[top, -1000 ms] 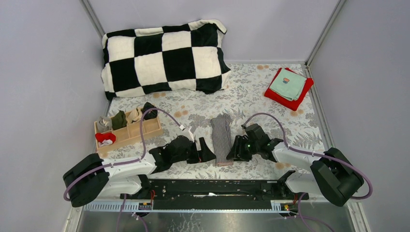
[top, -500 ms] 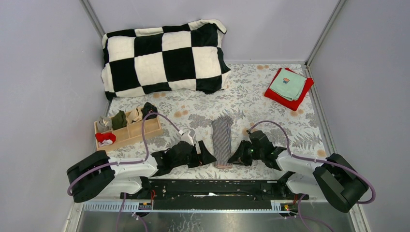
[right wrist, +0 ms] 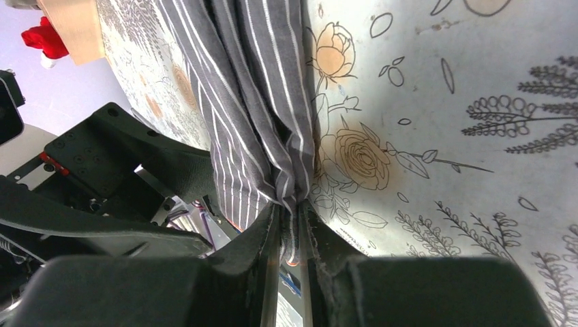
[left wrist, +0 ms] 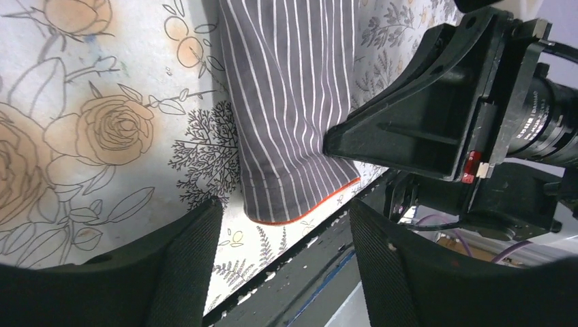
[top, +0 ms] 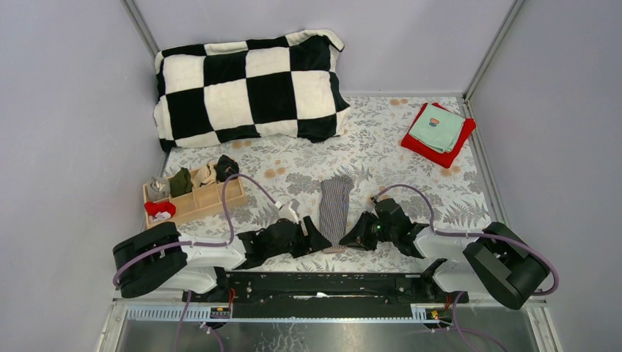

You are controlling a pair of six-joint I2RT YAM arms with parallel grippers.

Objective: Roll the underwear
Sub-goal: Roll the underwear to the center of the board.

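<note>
The grey striped underwear [top: 336, 204] lies folded into a long narrow strip in the middle of the table, its orange-edged waistband at the near end. My right gripper [top: 355, 236] is shut on the near right corner of the underwear [right wrist: 238, 88], with bunched cloth pinched between the pads [right wrist: 290, 211]. My left gripper [top: 315, 235] stands open just left of the near end. The waistband corner [left wrist: 293, 211] lies just beyond its fingertips [left wrist: 204, 225], with nothing between them. No black underwear can be made out.
A checkered pillow [top: 249, 84] lies at the back. A red cloth [top: 422, 143] with a teal cloth [top: 438, 128] on it sits back right. At the left is a wooden tray [top: 213, 199] of small clothes. The table's near edge and black rail [top: 323, 282] run just on the near side of the grippers.
Both grippers have moved in on the near end of the underwear. The right one has closed on its corner, and the left one's fingers have narrowed a little.
</note>
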